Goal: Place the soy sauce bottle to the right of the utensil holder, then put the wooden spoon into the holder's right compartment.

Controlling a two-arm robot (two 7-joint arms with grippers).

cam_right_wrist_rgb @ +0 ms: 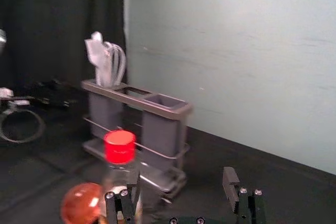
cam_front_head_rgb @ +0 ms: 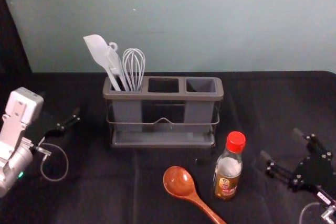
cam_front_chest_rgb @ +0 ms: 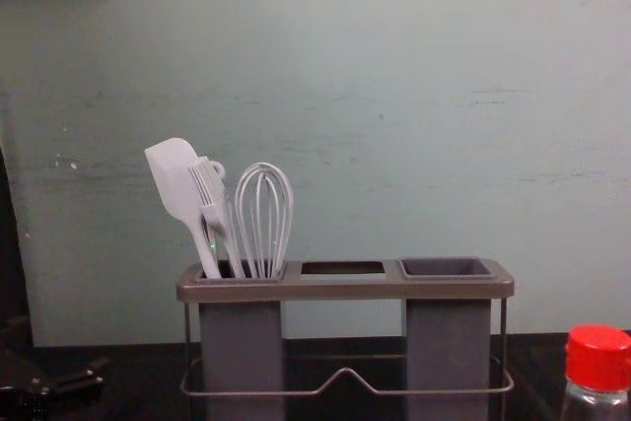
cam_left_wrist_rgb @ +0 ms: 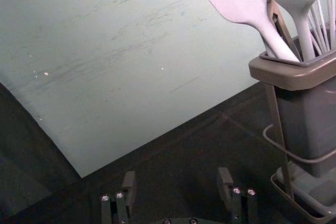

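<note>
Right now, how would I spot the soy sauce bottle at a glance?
Find the grey utensil holder by the wall. In front of its right end stands the small glass bottle, beside a wooden spoon. Unlike the spoon, it is upright, with a bright red cap.

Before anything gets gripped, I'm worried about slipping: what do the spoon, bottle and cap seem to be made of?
The spoon looks like wood with a glossy reddish-brown varnish: its bowl catches a bright highlight. The bottle is smooth and see-through, so probably glass, though clear plastic would look much the same. Its cap is evenly bright red, which suggests moulded plastic.
</note>
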